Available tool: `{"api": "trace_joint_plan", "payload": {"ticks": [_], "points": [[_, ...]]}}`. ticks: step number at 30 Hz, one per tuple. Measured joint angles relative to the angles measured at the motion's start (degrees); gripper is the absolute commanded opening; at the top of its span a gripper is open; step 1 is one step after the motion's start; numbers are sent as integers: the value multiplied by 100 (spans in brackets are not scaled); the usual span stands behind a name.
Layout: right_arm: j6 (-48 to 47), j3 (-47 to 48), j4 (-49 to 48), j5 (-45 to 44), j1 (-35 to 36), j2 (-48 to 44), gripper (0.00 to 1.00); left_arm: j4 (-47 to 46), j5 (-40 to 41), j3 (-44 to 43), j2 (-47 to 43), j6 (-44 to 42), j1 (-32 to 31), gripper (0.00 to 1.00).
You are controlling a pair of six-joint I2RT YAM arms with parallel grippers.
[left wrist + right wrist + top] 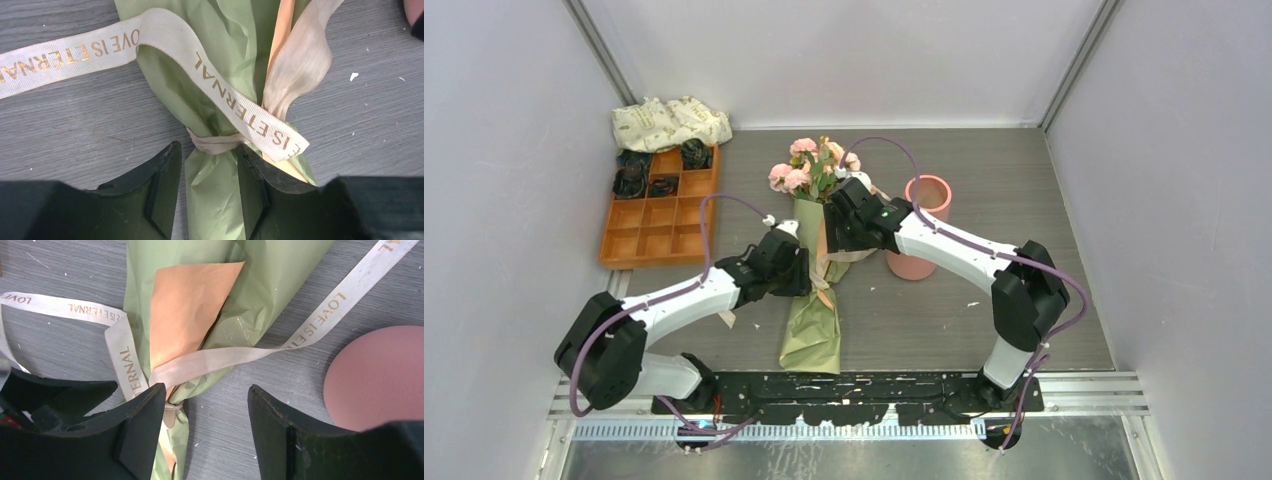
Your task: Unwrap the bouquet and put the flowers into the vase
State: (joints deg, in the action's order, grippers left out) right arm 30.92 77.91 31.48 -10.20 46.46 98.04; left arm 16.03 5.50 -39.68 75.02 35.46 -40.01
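The left claw [207, 147] stands spread astride the narrow waist of the bouquet [813, 325], just below the knot. One finger touches the green paper, the other is a hair off it, and nothing is pinched. The right claw [205, 388] hangs over the same waist from the other side, also spread wide, with green paper, bare counter [1044, 190] and a bit of ribbon [220, 95] under its gap.

By the look of it the task is barely begun. The cream ribbon's printed tails trail loose across the counter, but its knot is still cinched around the paper. The olive and orange wrap is still closed around the stems. The flowers [804, 168] all sit inside it, and the vase [911, 262] holds none. Left to do: free the knot, open the paper, lift the stems out and stand them in the vase.

The bouquet lies flat in the middle of the counter between the two arms. Its long axis runs almost straight away from the arm bases, blooms at the far end and the crumpled paper tail toward the near edge. The vase stands upright just to its right, mouth up
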Motion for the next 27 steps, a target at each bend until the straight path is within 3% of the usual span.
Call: {"api": "trace_joint_plan", "payload": {"ticks": [13, 18, 23, 27], "points": [[79, -125, -35, 42, 31, -144, 66, -170, 92, -516, 761, -201, -11, 42], [94, -199, -76, 50, 33, -221, 66, -352, 92, -520, 984, -269, -42, 25], [98, -304, -107, 52, 33, -271, 66, -424, 129, -520, 1091, -258, -61, 2], [105, -387, -109, 48, 50, -350, 67, -352, 203, -520, 1012, -192, -81, 0]]}}
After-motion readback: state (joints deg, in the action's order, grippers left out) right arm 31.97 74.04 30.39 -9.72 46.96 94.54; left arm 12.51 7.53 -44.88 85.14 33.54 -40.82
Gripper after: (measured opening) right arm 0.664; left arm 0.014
